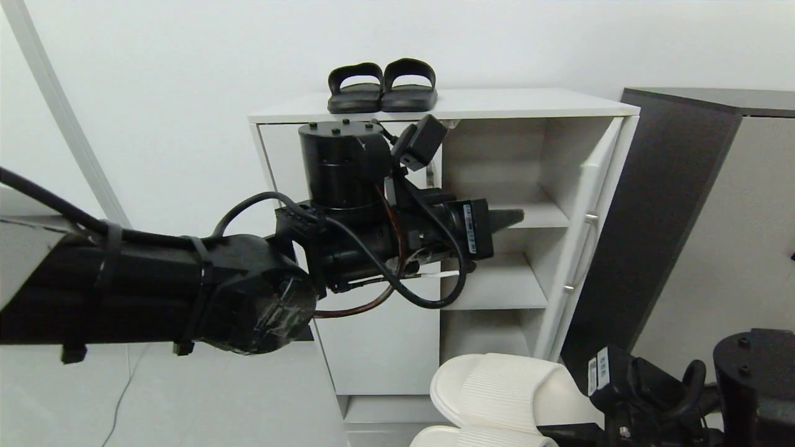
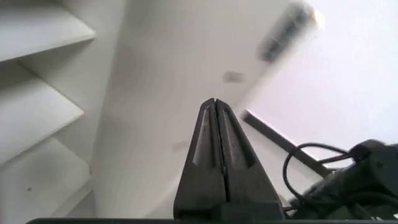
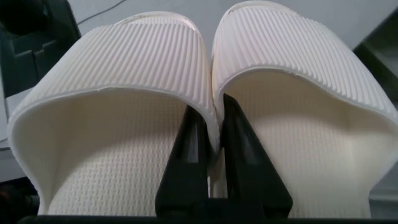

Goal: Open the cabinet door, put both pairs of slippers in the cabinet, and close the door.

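Far cabinet [image 1: 528,102] stands open, black slippers [image 1: 382,87] on top; near right, right claw [image 3: 213,107] pinches the likely light, soft white slippers [image 3: 124,81] by their touching inner edges; left claw [image 2: 215,104] closed, empty.

Ahead of you, against the far wall, stands the cabinet [image 1: 534,102], its door [image 1: 590,211] swung open to the right. One pair of slippers [image 1: 382,87] sits on the cabinet top, left of centre. Your left gripper [image 1: 517,217] comes in from the left, in front of the open compartment and level with the upper shelf [image 1: 546,214]. Near you, low and to the right, your right gripper [image 3: 214,115] pinches the second pair [image 1: 497,391] side by side, in front of the bottom compartment. Another unit [image 1: 683,186] stands just right of the door.
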